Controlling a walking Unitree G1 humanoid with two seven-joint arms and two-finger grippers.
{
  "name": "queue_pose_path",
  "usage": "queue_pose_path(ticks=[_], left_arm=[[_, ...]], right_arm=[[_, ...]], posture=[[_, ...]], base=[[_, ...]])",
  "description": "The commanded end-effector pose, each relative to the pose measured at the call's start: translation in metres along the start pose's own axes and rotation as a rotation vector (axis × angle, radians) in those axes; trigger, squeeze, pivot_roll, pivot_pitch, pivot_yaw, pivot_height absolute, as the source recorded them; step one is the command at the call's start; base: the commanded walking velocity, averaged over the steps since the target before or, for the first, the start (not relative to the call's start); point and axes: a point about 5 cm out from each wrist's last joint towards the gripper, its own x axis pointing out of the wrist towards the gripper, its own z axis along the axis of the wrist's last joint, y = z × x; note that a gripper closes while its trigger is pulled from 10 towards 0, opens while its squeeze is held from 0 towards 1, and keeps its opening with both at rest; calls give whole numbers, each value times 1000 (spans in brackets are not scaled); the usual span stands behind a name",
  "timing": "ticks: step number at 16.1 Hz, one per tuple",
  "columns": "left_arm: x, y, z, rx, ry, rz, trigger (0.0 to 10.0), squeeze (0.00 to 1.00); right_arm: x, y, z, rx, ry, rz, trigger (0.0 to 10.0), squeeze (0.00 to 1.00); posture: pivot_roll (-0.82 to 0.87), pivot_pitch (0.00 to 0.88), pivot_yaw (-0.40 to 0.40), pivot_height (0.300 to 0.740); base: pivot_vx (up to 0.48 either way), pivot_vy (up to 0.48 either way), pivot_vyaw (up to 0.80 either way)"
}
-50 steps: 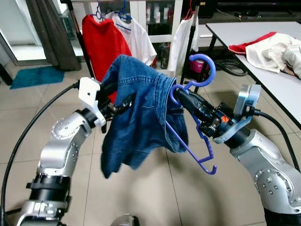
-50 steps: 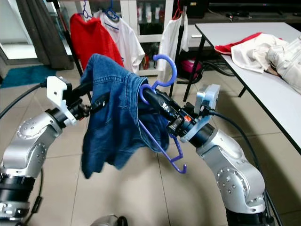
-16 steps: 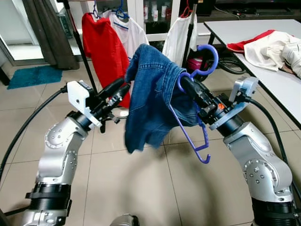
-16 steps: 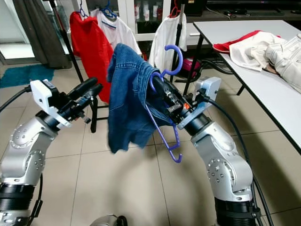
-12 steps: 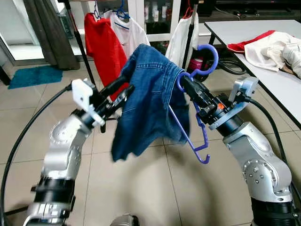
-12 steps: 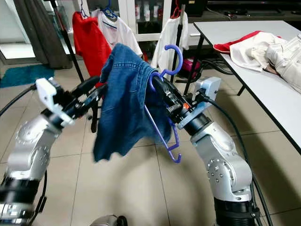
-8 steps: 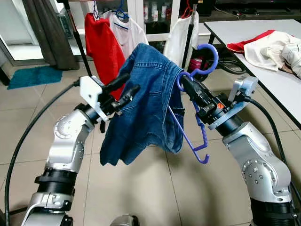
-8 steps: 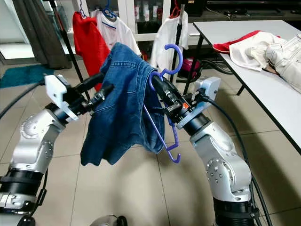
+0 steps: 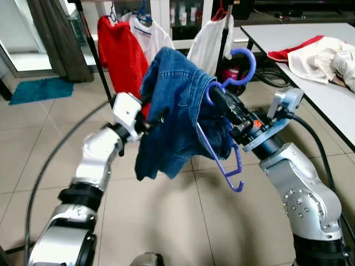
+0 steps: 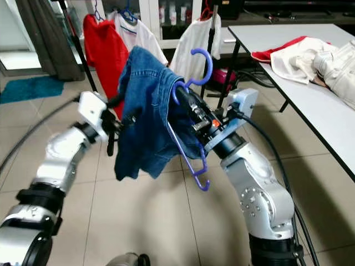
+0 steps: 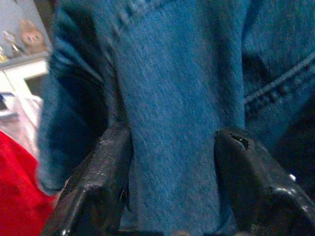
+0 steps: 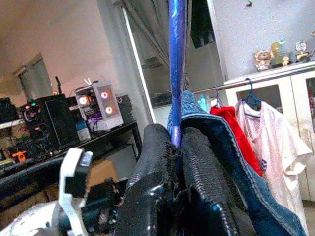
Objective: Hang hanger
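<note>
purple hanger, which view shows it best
Left eye view: the purple hanger shows from hook to lower bar, denim garment draped over it. Right eye view shows about the same. Right wrist view shows a thin purple strip in shut jaws; left wrist view shows denim.

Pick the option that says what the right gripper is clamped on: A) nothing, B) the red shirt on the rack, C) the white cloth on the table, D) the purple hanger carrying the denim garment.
D: the right gripper is shut on the purple hanger, with the denim garment draped over it.
</note>
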Motion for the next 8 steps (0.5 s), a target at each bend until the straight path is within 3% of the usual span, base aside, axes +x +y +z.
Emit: queue_pose_path(ticks=[1,2,3,4,8], left_arm=[[6,1,0,-8,13,-7,10000,0],[9,2,-5,-31,38,3,2471,0],[9,2,-6,-33,44,4,2471,0],[10,2,-7,-39,48,3,0,0],[14,2,-7,-40,41,-4,0,0]], right_arm=[[5,7,13,-22,-47,44,10000,0],[5,8,14,-24,-48,46,10000,0],[5,8,14,-24,-48,47,10000,0],[5,9,14,-25,-48,47,10000,0],[3,9,15,-28,-47,44,10000,0]], posture=[[-60,29,54,740],[-60,29,54,740],[-60,29,54,740],[-60,29,54,740],[-78,30,67,740]], base=[[0,0,0],[0,0,0],[0,0,0],[0,0,0],[0,0,0]])
